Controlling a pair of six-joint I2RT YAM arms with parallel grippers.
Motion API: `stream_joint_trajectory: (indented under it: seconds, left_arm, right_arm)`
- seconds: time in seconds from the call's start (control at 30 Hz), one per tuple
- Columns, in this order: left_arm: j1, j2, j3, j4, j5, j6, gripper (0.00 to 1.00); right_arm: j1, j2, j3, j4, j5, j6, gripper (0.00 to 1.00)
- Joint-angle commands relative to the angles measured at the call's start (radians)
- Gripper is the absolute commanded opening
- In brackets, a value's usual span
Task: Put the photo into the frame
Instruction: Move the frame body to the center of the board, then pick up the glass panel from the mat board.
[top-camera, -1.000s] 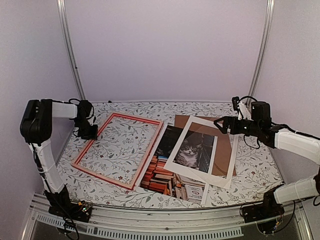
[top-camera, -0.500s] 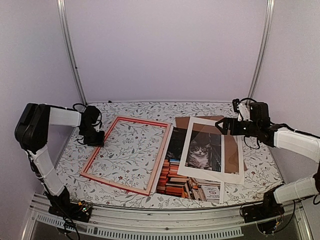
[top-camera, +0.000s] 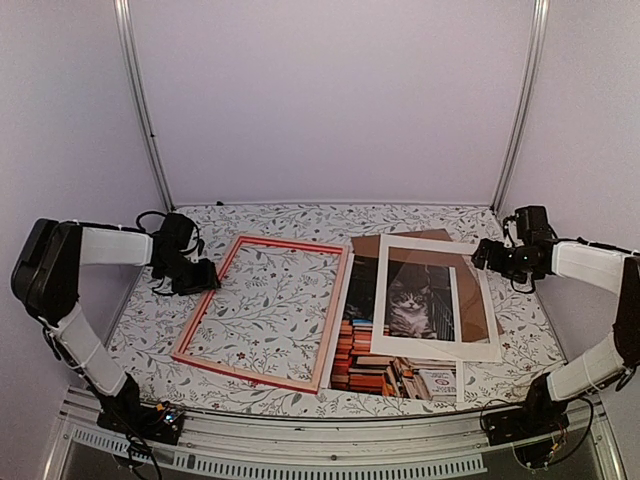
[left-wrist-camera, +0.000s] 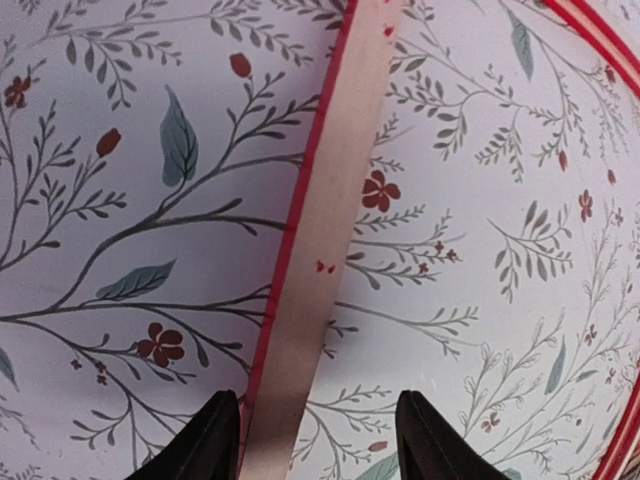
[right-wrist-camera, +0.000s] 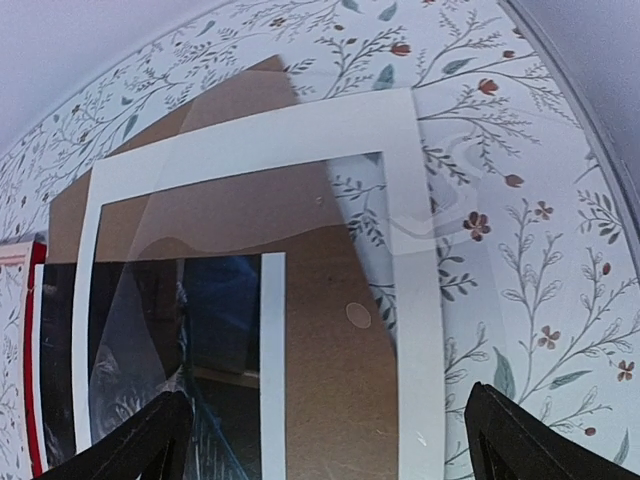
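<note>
both jaws parted | left gripper loosened astride frame rail | frame slid right, beside photo | right gripper back at mat board corner

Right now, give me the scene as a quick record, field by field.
frame: flat on the table, nothing in it
photo: right of the frame, partly under the white mat
white mat: on the photo, cat showing through its window
brown backing board: under both, showing at the far edge
left fingers: open, astride the frame's left rail
right fingers: open, holding nothing
</note>
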Motion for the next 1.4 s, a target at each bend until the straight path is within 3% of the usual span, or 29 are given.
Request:
stream_joint_trajectory:
  seconds: [0.0, 0.17, 0.4, 0.6, 0.93, 1.1, 1.37]
  left_arm:
    - [-0.012, -0.098, 0.008, 0.067, -0.018, -0.019, 0.61]
    - [-0.015, -0.188, 0.009, 0.102, -0.029, -0.024, 0.73]
    - [-0.038, -0.297, -0.026, 0.137, -0.032, -0.038, 0.8]
    - [-0.07, -0.309, -0.022, 0.143, -0.004, -0.038, 0.81]
    - [-0.086, -0.317, -0.026, 0.161, 0.012, -0.046, 0.82]
    - [-0.099, -0.323, -0.026, 0.16, 0.003, -0.043, 0.83]
    - [-0.118, -0.32, -0.021, 0.157, -0.006, -0.039, 0.84]
  right_arm:
    - [-0.117, 0.02, -0.034, -0.026, 0.017, 0.039, 0.99]
    - [-0.217, 0.035, -0.073, -0.007, -0.057, 0.061, 0.99]
    - [-0.278, 0.037, -0.127, 0.008, -0.13, 0.082, 0.96]
    - [-0.321, 0.059, -0.163, 0.044, -0.217, 0.09, 0.89]
    - [-0.365, 0.124, -0.217, 0.148, -0.375, 0.132, 0.69]
    - [-0.387, 0.135, -0.249, 0.193, -0.392, 0.149, 0.65]
    - [-0.434, 0.18, -0.312, 0.352, -0.541, 0.222, 0.56]
